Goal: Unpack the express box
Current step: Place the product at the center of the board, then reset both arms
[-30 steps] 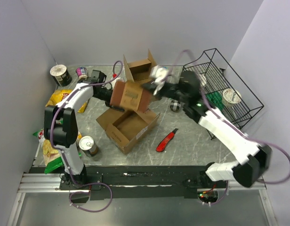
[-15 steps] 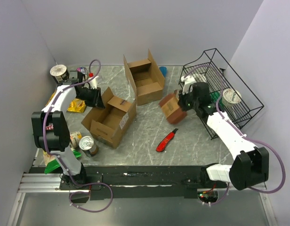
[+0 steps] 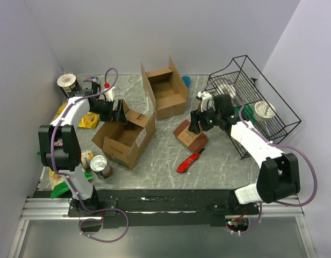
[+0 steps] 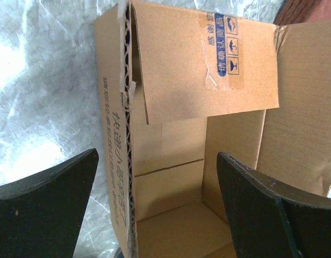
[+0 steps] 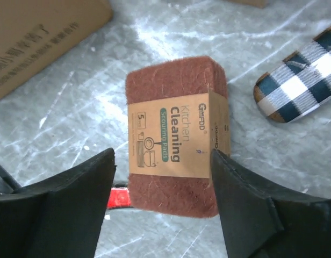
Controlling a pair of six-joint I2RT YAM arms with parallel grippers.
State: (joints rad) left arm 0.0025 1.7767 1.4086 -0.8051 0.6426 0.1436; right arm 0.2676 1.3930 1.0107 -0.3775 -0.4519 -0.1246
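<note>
The express box (image 3: pixel 124 141) lies open on the marble table, left of centre. My left gripper (image 3: pixel 119 114) hangs open at its far rim. In the left wrist view the box's corrugated wall (image 4: pixel 118 161) and bare inside sit between the spread fingers (image 4: pixel 52 209), nothing gripped. A brown pack of kitchen scouring pads (image 3: pixel 189 135) lies on the table right of centre. My right gripper (image 3: pixel 196 121) hovers just above it, open. The right wrist view has the pack (image 5: pixel 176 134) flat between the wide fingers (image 5: pixel 251 209), apart from both.
A second open carton (image 3: pixel 165 88) stands at the back centre. A red utility knife (image 3: pixel 188 161) lies in front of the pads. A black wire basket (image 3: pixel 262 126) with a cup is at right. A can (image 3: pixel 101 166), snack bags and cups crowd the left edge. A plaid item (image 5: pixel 300 80) lies nearby.
Both grippers have gone from shut to open. The right one let go of the scouring pads, now lying a little further left. The left one released the box, which has settled.
</note>
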